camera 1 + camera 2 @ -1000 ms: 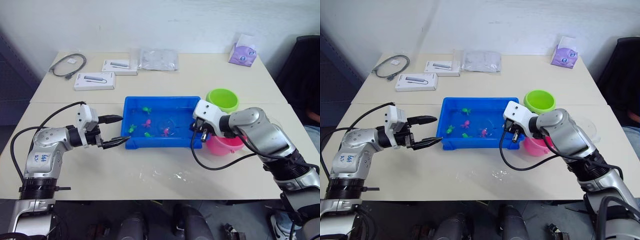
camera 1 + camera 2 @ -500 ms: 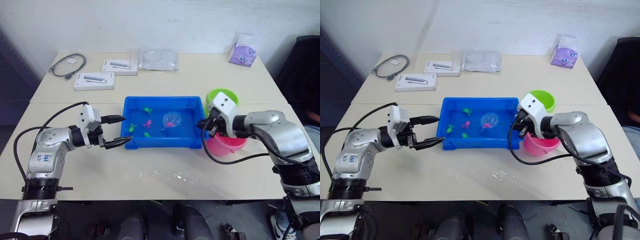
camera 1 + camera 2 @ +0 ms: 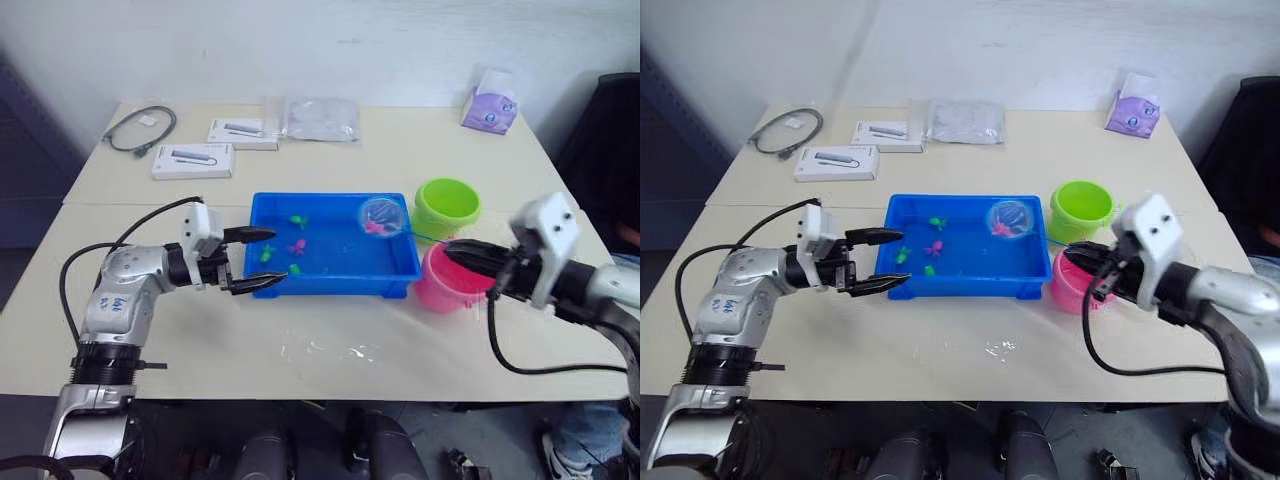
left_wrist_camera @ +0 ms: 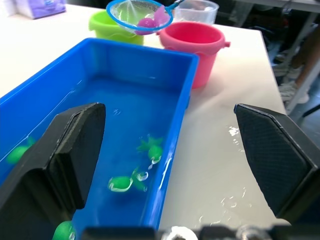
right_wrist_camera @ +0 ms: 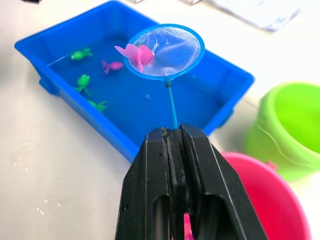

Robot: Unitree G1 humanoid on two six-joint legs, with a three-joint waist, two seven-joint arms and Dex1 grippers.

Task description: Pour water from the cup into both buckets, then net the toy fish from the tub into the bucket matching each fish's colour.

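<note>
The blue tub (image 3: 330, 291) holds water and a few green and pink toy fish (image 3: 296, 246). My right gripper (image 3: 455, 250) is shut on the thin handle of the net (image 5: 165, 50). Its light blue hoop hangs above the tub's right end with a pink fish (image 5: 136, 54) in the mesh. Just right of the tub stand the pink bucket (image 3: 435, 292) and, behind it, the lime green bucket (image 3: 447, 212). The clear cup (image 4: 197, 9) stands to the right of the pink bucket. My left gripper (image 3: 277, 256) is open and empty over the tub's left front corner.
Two white boxes (image 3: 192, 160) (image 3: 243, 132), a grey coiled cable (image 3: 140, 125) and a clear plastic bag (image 3: 320, 118) lie at the back of the table. A purple tissue pack (image 3: 488, 105) sits at the back right. Spilled water (image 3: 330, 350) glistens in front of the tub.
My right gripper has drawn back to the right and lifted the net out of the water with a pink fish in it. The left gripper has edged slightly toward the tub.
</note>
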